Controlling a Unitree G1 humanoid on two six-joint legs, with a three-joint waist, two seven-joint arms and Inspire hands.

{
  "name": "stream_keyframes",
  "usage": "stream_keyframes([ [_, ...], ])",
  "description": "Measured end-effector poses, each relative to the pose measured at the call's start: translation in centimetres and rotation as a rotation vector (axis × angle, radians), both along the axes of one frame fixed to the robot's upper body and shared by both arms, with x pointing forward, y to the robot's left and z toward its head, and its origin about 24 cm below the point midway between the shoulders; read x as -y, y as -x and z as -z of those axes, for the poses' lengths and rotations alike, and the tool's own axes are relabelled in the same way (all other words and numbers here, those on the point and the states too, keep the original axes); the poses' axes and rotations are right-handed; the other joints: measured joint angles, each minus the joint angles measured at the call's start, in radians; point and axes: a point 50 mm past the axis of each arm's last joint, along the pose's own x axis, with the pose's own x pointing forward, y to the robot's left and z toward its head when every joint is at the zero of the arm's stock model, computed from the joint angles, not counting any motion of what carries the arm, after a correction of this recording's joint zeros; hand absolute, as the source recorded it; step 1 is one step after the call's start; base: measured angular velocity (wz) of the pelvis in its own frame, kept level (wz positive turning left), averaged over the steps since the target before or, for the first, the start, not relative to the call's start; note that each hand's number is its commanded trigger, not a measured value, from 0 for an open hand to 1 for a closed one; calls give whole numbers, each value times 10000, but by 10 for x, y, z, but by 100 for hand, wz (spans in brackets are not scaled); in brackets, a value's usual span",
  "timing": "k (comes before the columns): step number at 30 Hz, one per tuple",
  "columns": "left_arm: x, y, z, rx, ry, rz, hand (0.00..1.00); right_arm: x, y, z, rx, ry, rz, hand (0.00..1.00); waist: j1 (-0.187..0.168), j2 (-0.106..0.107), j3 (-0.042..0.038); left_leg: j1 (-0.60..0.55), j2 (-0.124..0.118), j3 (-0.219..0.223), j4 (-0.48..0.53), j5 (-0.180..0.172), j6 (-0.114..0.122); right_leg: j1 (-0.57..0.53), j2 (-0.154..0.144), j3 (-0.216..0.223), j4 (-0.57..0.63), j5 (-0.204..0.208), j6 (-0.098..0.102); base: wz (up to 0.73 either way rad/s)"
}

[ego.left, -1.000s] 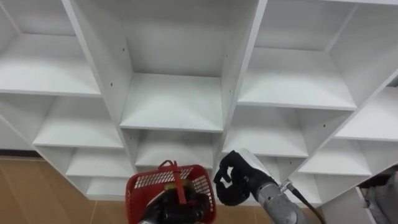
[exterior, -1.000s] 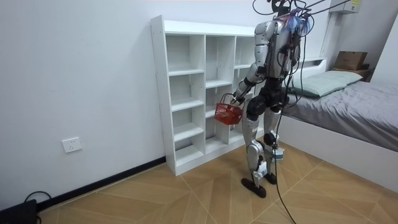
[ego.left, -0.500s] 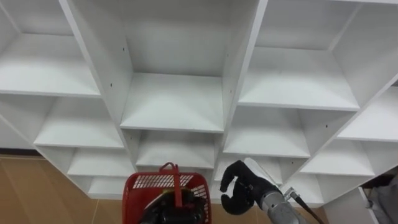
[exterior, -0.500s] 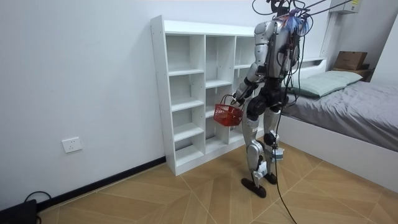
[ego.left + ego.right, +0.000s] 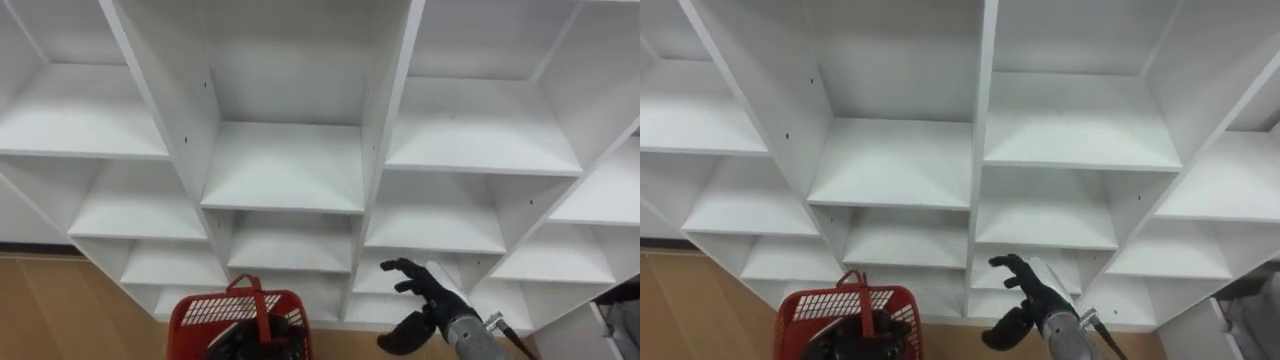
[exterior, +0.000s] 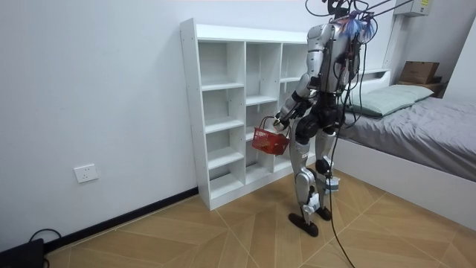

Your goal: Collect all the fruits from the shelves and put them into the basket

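Right hand [image 5: 418, 300] hangs low before the closet [image 5: 385, 120], fingers spread, while left hand [image 6: 278, 121] grips the red basket [image 5: 200, 305].

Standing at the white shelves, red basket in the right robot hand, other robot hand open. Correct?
No: the red basket hangs from the left robot hand, as the left eye view shows. The right robot hand is the open one, at the white shelves.
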Motion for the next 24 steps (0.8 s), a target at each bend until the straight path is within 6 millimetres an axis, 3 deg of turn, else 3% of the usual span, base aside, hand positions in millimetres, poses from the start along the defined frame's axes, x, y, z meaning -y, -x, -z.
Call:
stream_keyframes([
  [8,-19,25,15,-1218,-613,-834,100,18,19,19,-866,254,1190,0,-26,53,-19,174,-2,-48,-9,-2,-3,279,-5,-129,-162,-4,1,4],
  [18,-33,35,19,-1461,-1109,-1479,100,34,37,25,-876,-536,3079,0,-29,70,-33,143,-5,-101,-35,-4,-5,293,0,-144,-173,-6,5,0],
  [24,-51,57,27,-2333,-1718,-2266,100,56,61,38,-1770,-1367,5503,0,-194,139,-74,156,-7,-139,-22,-5,-5,328,-12,-223,-164,-9,5,2],
])
